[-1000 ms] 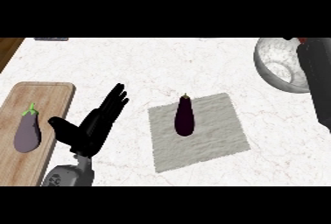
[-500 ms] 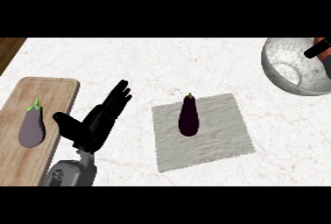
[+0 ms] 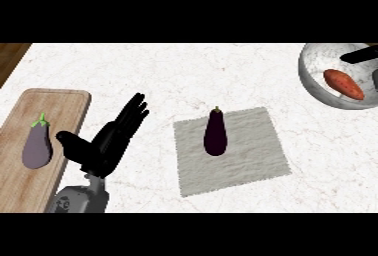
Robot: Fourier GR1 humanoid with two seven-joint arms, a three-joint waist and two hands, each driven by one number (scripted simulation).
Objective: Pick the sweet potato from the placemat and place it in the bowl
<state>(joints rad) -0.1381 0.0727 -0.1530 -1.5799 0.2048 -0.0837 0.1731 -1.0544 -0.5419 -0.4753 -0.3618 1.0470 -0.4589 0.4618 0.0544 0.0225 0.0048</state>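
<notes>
The right hand (image 3: 363,54) is mostly cut off at the frame's upper right edge, its fingers unreadable. The bowl (image 3: 314,85) loses its right side there too.

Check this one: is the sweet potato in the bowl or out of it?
In. The orange sweet potato lies inside the metal bowl at the counter's upper right, within its rim.

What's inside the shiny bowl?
An orange sweet potato lies inside the bowl. The right hand reaches over the rim, hiding a bit of the inside.
</notes>
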